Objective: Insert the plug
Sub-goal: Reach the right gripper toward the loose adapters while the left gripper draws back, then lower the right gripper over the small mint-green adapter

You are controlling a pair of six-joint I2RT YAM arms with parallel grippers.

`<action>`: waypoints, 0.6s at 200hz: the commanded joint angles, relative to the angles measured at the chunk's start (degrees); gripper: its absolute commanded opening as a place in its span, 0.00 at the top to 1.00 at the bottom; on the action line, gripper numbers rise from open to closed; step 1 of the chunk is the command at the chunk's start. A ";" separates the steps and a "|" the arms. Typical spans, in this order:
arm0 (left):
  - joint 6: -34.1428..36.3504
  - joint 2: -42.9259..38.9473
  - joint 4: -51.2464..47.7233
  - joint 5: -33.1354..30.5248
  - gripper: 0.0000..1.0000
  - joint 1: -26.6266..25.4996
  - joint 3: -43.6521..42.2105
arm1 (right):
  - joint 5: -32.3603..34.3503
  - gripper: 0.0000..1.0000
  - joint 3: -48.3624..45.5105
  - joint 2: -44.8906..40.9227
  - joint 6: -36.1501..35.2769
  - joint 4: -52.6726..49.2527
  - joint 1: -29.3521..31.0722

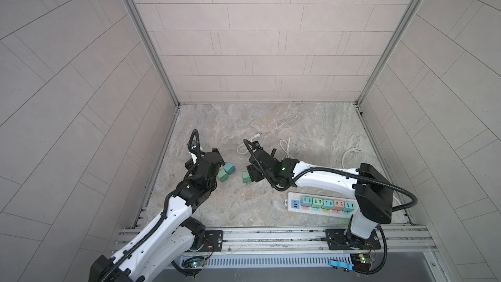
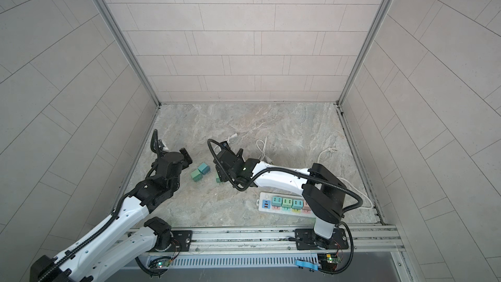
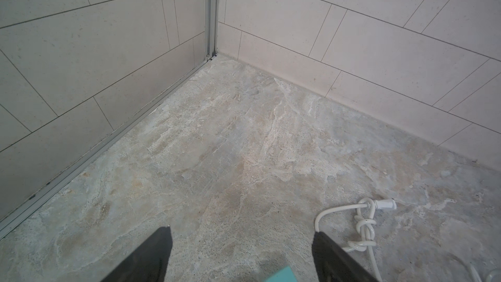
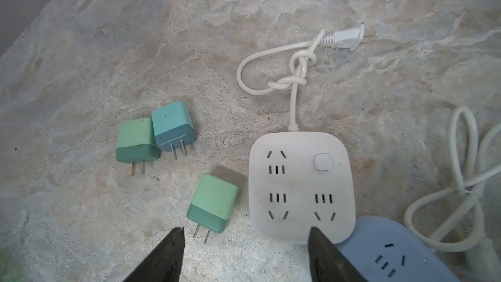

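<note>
Three loose plugs lie on the stone floor. A green plug (image 4: 214, 202) lies alone beside a white square socket block (image 4: 301, 185), prongs pointing at my right gripper (image 4: 245, 233), which is open just short of it with nothing between its fingers. A teal plug (image 4: 173, 126) and another green plug (image 4: 137, 139) lie side by side further off. In both top views this pair (image 1: 226, 172) (image 2: 200, 172) lies just right of my left gripper (image 1: 219, 157), which is open and empty. Only a teal corner (image 3: 280, 275) shows in the left wrist view.
A blue socket block (image 4: 393, 253) lies against the white one. A long white power strip (image 1: 291, 203) near the front rail holds several coloured plugs. The white block's knotted cord and plug (image 4: 344, 36) lie behind it. More white cable (image 1: 349, 155) lies at the right. Tiled walls enclose the floor.
</note>
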 commanded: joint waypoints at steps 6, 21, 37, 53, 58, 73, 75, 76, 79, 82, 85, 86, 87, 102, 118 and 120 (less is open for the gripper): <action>-2.42 -2.10 0.58 -1.84 0.11 0.48 -0.90 | -0.58 0.28 4.41 3.53 0.65 -3.13 2.07; -3.02 -2.43 0.23 -2.54 0.09 0.53 -1.11 | -0.46 0.29 6.33 6.02 0.45 -4.53 2.47; -3.44 -2.93 0.01 -2.66 0.08 0.63 -1.35 | 1.24 0.29 7.17 7.85 0.39 -5.30 2.35; -3.56 -3.31 -0.07 -2.10 0.08 0.77 -1.35 | 4.49 0.29 8.64 9.34 -0.66 -7.07 1.69; -3.52 -3.39 -0.06 -1.89 0.08 0.72 -1.36 | 5.47 0.29 9.27 9.87 -0.84 -7.89 1.22; -3.55 -3.47 0.05 -1.52 0.08 0.74 -1.34 | 6.23 0.29 10.46 10.62 -1.13 -9.36 -0.80; -3.51 -3.43 0.05 -1.51 0.08 0.77 -1.34 | 6.06 0.29 10.47 10.58 -1.13 -9.37 -1.12; -3.54 -3.48 0.05 -1.51 0.08 0.79 -1.34 | 6.02 0.28 10.47 10.57 -1.13 -9.37 -1.29; -3.48 -3.45 0.01 -1.44 0.08 0.73 -1.34 | 5.87 0.29 10.39 10.52 -1.11 -9.34 -1.73; -3.47 -3.36 0.05 -1.43 0.08 0.72 -1.34 | 5.66 0.28 10.24 10.38 -1.07 -9.24 -2.14; -3.53 -3.40 0.05 -1.38 0.08 0.72 -1.34 | 5.51 0.29 10.17 10.20 -1.19 -9.13 -2.54; -3.50 -3.38 0.10 -1.36 0.08 0.72 -1.34 | 5.52 0.28 10.14 10.16 -1.29 -9.07 -2.66; -3.53 -3.36 0.12 -1.35 0.08 0.72 -1.34 | 5.44 0.28 10.09 10.10 -1.30 -9.04 -2.80; -3.34 -3.28 0.18 -0.90 0.08 0.73 -1.25 | 5.63 0.27 9.50 9.30 -1.84 -8.86 -4.57; -3.29 -3.35 0.23 -0.66 0.08 0.73 -1.18 | 4.32 0.23 8.90 9.28 -2.47 -8.12 -6.70; -3.34 -3.29 0.18 -0.60 0.08 0.72 -1.17 | 3.89 0.23 8.83 9.43 -2.57 -7.96 -7.07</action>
